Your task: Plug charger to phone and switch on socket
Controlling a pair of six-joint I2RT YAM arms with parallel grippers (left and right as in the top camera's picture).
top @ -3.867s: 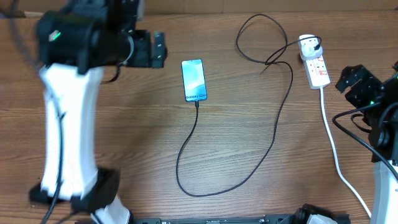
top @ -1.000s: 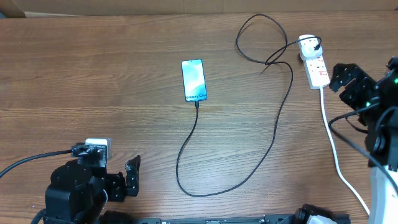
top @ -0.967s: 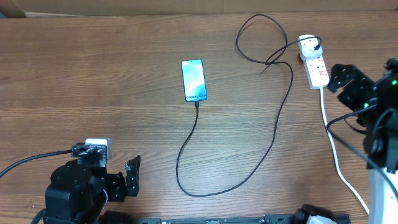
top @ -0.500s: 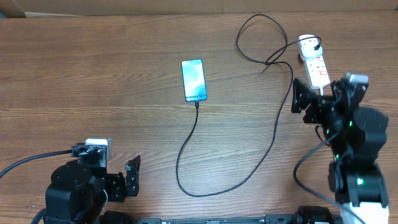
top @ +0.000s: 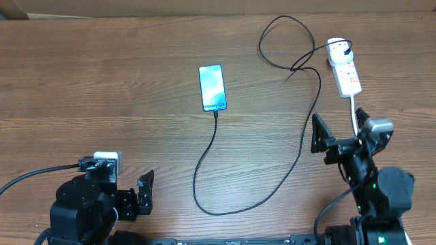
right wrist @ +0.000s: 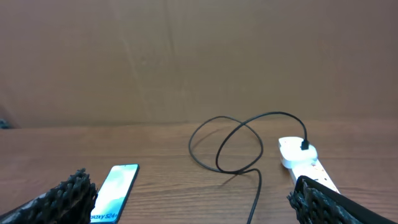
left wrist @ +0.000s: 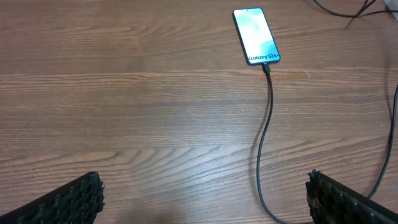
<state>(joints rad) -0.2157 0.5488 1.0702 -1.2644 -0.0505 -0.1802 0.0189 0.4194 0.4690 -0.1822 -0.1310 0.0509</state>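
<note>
Overhead view first, the inspector says: how do the two claws stand?

Onlooker: Both are released. The left gripper [left wrist: 202, 186] hangs high at the near left of the table [top: 102, 82], fingers spread wide with only bare wood between them. The right gripper [top: 336, 128] is at the near right, fingers equally spread and nothing held.

Inspector: What lies closest to each?

Onlooker: Beside the right claw, the thick white cord [top: 354, 105] runs down from the socket [top: 345, 71] and passes close by its outer finger. The charger [left wrist: 271, 93] cable sweeps just past the inner one. I see no contact with either. The left claw is well apart from everything.

Inspector: And the task items?

Onlooker: The phone [top: 212, 87] lies flat near the middle of the table, screen lit, lettering at its near end. The charger's tip meets the phone's near edge. From there the cable loops toward the front, climbs to the right, curls once, and ends at a white plug block [top: 337, 47] on the far end of the socket. The socket lies at the far right. Its switch position I cannot tell.
</note>
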